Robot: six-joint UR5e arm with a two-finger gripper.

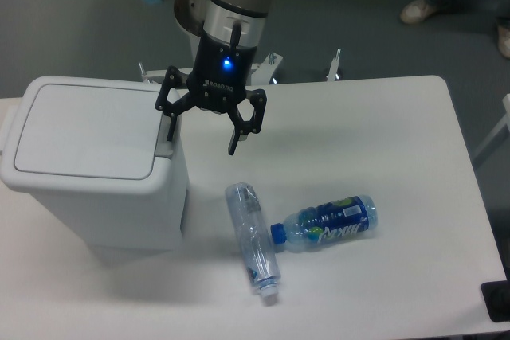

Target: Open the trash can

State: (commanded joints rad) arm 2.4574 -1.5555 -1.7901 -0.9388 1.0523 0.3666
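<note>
The trash can stands on the left part of the counter, its flat lid down and closed, so the task is not yet done. The darker push-button tab sits at the lid's right edge, facing the middle of the counter, which explains where the arm is. The gripper hangs just above and beside that edge with its fingers spread wide; one finger is right over the tab while the other one hangs over bare counter, holding nothing. That pose reads as lining up one finger to press the tab down and release the lid. Two plastic bottles lie on their sides nearer the front: a clear bottle and a blue-labelled bottle, close together, clear of the can and not involved.
</note>
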